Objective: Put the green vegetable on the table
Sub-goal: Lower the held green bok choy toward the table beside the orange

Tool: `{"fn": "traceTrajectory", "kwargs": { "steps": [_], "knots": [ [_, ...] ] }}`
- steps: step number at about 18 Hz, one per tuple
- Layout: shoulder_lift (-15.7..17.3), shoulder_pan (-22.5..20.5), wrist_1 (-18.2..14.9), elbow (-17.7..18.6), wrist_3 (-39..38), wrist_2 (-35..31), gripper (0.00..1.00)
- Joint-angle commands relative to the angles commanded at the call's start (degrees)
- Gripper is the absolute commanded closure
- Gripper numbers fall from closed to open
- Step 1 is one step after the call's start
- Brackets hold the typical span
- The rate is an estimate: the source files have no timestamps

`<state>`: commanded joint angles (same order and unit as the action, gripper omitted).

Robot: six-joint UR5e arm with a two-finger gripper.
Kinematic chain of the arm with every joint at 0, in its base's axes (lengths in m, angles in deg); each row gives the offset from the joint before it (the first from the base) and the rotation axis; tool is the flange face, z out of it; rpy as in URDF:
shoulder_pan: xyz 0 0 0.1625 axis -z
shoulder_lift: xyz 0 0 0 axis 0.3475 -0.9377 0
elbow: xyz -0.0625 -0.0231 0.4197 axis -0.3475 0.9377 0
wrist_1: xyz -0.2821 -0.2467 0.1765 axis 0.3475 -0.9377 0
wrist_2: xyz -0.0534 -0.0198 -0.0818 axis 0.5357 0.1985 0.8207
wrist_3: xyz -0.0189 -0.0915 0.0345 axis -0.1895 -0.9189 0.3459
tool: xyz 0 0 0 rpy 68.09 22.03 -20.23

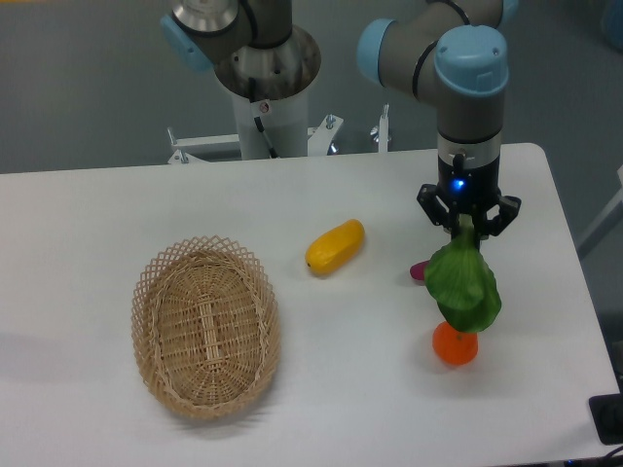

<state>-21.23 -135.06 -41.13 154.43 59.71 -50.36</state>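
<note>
The green vegetable, with broad green leaves, hangs from my gripper over the right part of the white table. The gripper points straight down and is shut on the vegetable's upper end. The leaves hang in front of an orange and partly hide it. I cannot tell whether the vegetable touches the orange or the tabletop.
A yellow oblong fruit lies mid-table. A small purple piece peeks out left of the vegetable. An oval wicker basket sits at the left, with nothing in it. The robot base stands at the back.
</note>
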Motion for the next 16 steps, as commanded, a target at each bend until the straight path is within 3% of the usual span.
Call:
{"fn": "traceTrajectory", "kwargs": {
  "steps": [12,16],
  "knots": [
    [-1.5,0.9,1.1,2.5,-0.8,-0.5,0.63],
    [-2.7,2.5,1.1,3.2,-5.3,-0.7,0.63]
  ]
}}
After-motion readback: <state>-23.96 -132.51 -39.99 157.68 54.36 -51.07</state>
